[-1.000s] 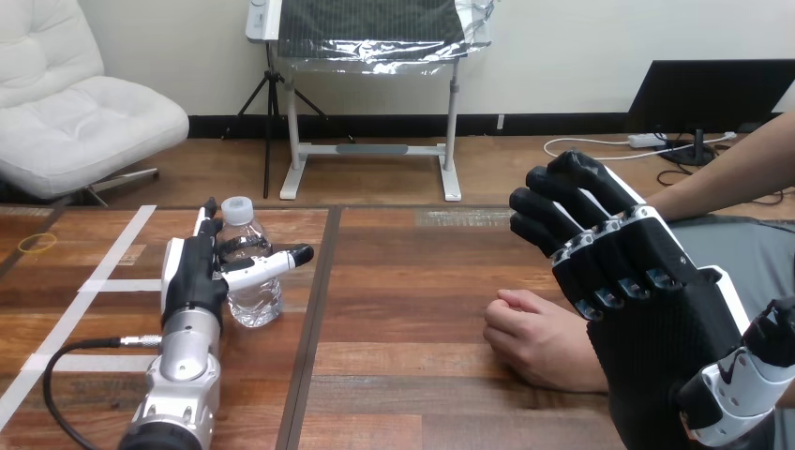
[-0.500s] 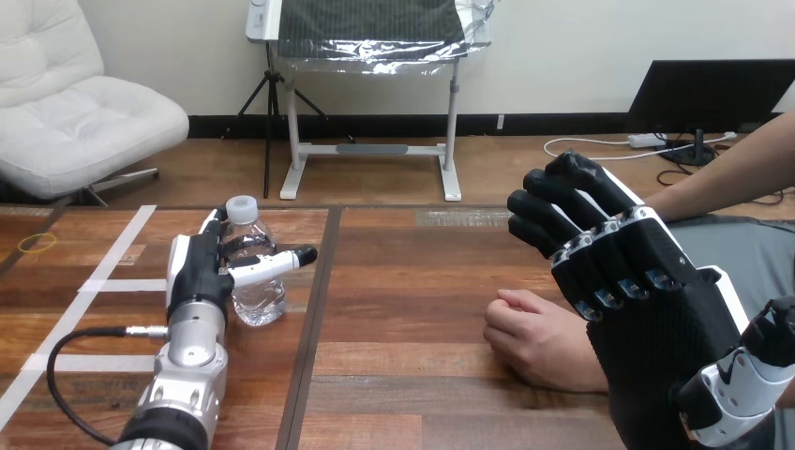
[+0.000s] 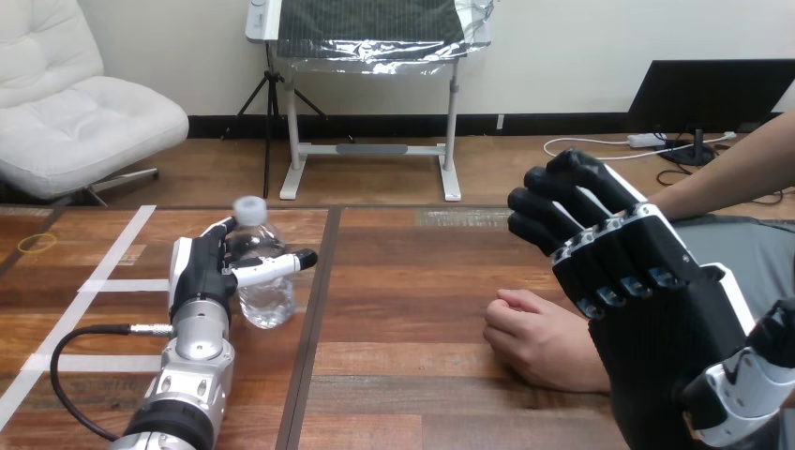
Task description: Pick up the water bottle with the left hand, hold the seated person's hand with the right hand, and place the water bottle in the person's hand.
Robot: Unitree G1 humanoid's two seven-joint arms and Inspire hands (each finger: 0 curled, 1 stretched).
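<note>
Water bottle of clear plastic with a white cap stood near the left side of the brown wooden table, next to a dark line that ran down the tabletop. The robot's left hand was closing around it. Its thumb lay across the front of the bottle and its fingers went around the back. The bottle leaned a little, and I could not tell if its bottom touched the table. White tape strips lay on the wood to the left of that hand.

The robot's right hand was up above the table on the right side. Its fingers were bent forward and held nothing. The person's hand rested on the table in a soft fist, just beside and below the right hand. The two did not touch. The bottle was well apart from the person's hand.
</note>
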